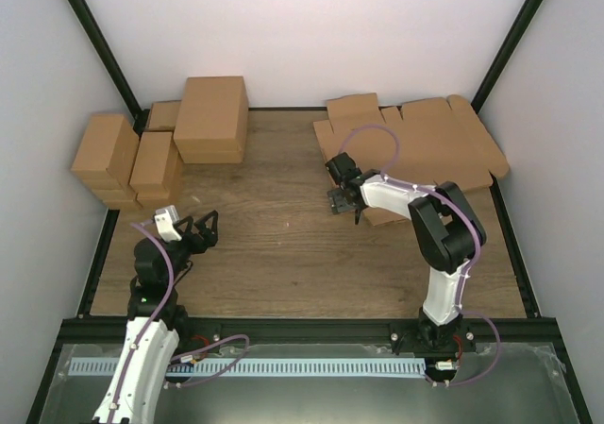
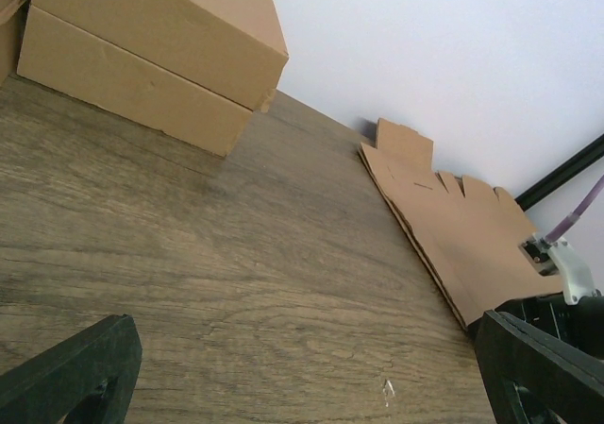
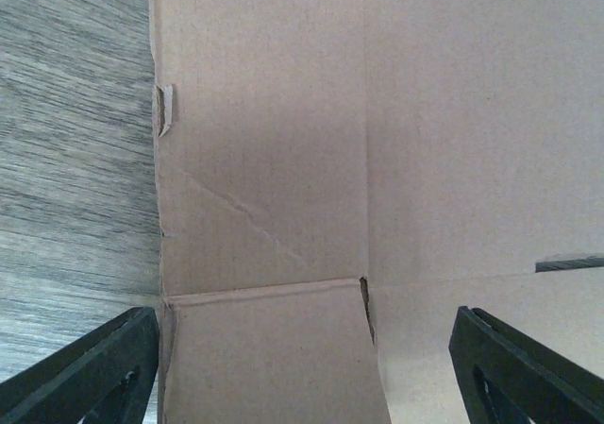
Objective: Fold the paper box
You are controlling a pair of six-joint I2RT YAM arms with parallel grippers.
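Left rear of the counter (image 1: 274,254): a group of closed brown cartons (image 1: 123,160), with the largest carton (image 1: 209,117) just beside them on the right. Near left: the left jaws are released, spread wide, holding nothing. Right of centre: the right jaws are released and spread wide, pointing down over the left edge of the paper box (image 1: 444,141); they grasp nothing, and contact cannot be determined. The paper box lies flat and unfolded at the right rear corner, flaps splayed, partly beneath the right arm (image 1: 444,240).
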